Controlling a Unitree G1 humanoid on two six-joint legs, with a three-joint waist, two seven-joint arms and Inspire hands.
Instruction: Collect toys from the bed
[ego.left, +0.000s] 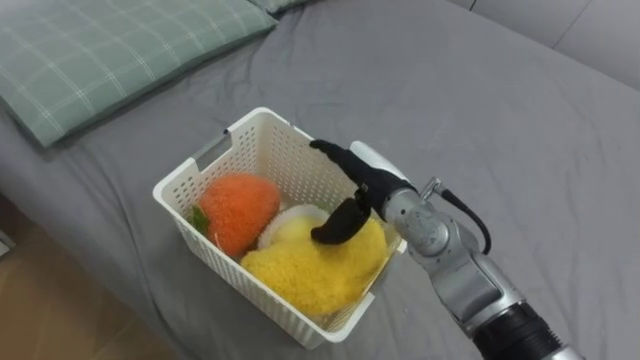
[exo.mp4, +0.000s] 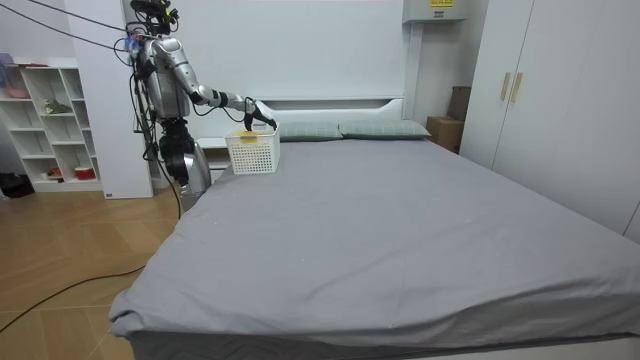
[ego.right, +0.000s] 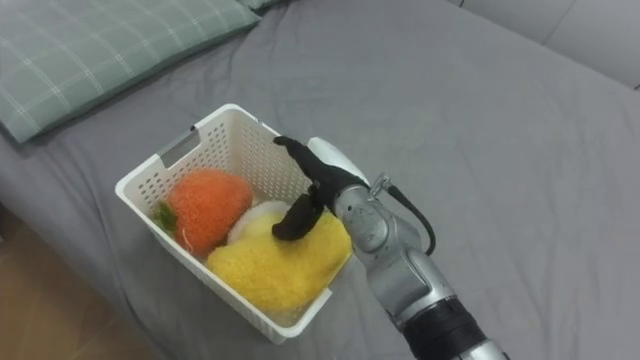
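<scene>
A white slatted basket (ego.left: 215, 150) stands on the grey bed (ego.left: 480, 90) near its edge. It holds an orange plush toy (ego.left: 238, 208) with a green tuft, a large yellow plush toy (ego.left: 310, 270) and a white toy (ego.left: 290, 218) between them. My right hand (ego.left: 365, 185) hangs over the basket's right rim, open. Its fingers stretch out above the basket and the thumb rests on top of the yellow toy. In the room view I stand at the head corner of the bed with this arm stretched over the basket (exo.mp4: 252, 152).
A green checked pillow (ego.left: 110, 50) lies up-left of the basket. Wooden floor (ego.left: 60, 320) shows past the bed's edge at lower left. In the room view a white shelf unit (exo.mp4: 45, 120) stands behind me and a wardrobe (exo.mp4: 540, 90) on the room view's right.
</scene>
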